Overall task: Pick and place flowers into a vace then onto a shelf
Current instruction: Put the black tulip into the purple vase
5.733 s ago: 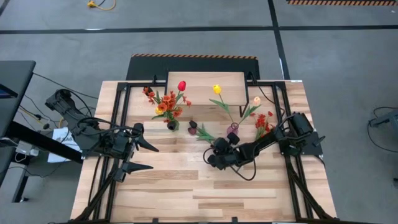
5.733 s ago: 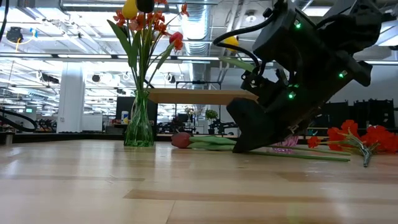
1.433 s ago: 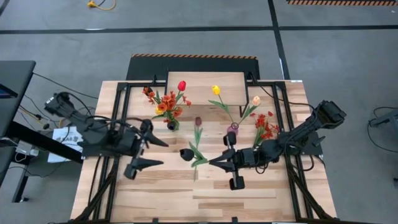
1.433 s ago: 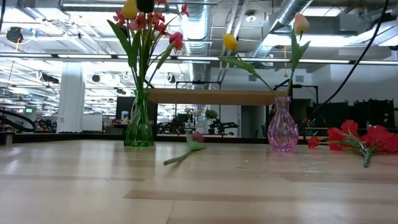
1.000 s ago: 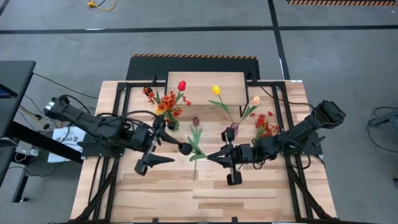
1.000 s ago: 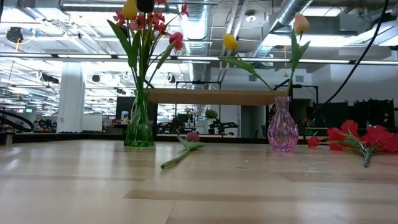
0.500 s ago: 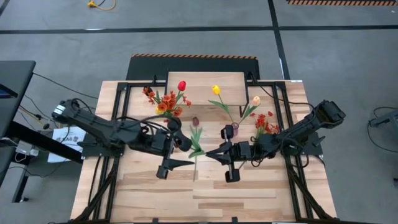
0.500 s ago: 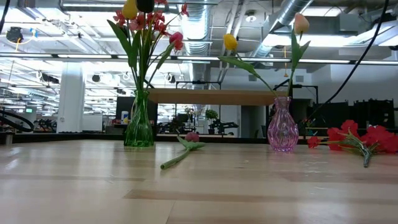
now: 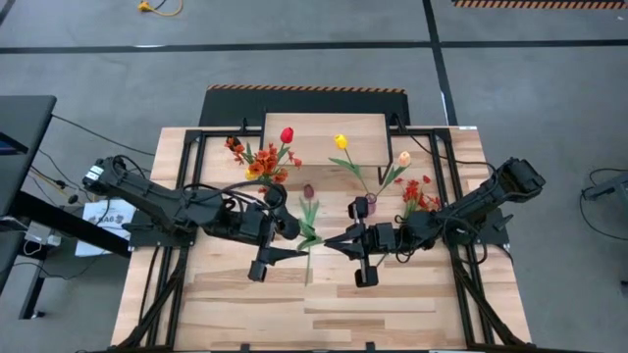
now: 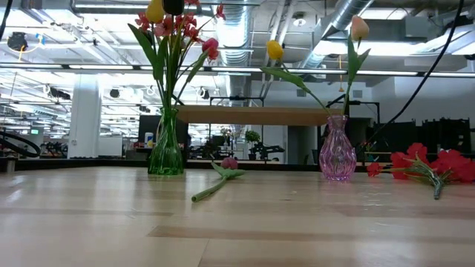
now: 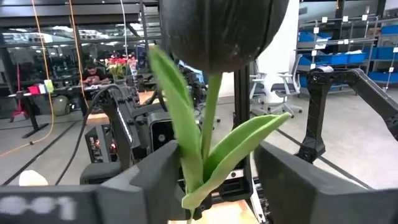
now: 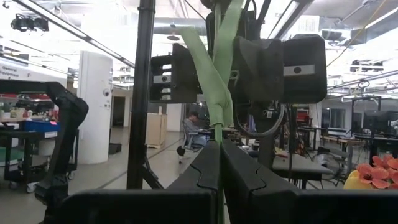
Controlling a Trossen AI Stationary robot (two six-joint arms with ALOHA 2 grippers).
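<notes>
My right gripper (image 9: 335, 241) (image 12: 219, 180) is shut on the green stem of a black tulip (image 11: 217, 31), which is up off the table. My left gripper (image 9: 297, 241) (image 11: 214, 183) is open and faces it from the table's left, one finger on each side of the tulip's stem and leaves (image 11: 205, 155), just below the head. A maroon tulip (image 9: 308, 192) (image 10: 223, 165) lies flat on the table. A green vase (image 10: 165, 148) and a pink vase (image 10: 338, 157) hold flowers in front of the shelf (image 9: 324, 137) (image 10: 245, 115). The low view shows neither gripper. My right gripper pinches the black tulip's stem (image 12: 219, 135) between its two shut fingers, coming about level from the table's right. The stem runs on past the fingertips toward my left gripper, leaves and head clear of the table. My left gripper's finger (image 11: 155, 177) is close beside a leaf; whether it touches, I cannot tell.
Loose red-orange sprays (image 9: 417, 196) (image 10: 423, 165) lie on the table at the right, near the pink vase (image 9: 368, 203). The green vase's bunch (image 9: 263, 165) stands just beyond my left arm. Bare planks (image 9: 314, 309) run along the table's near side.
My left gripper has travelled toward the table's right, up to the black tulip in my right gripper, and now has its fingers around the stem and leaves. It has kept still for the last half second. The maroon tulip has turned on the table.
</notes>
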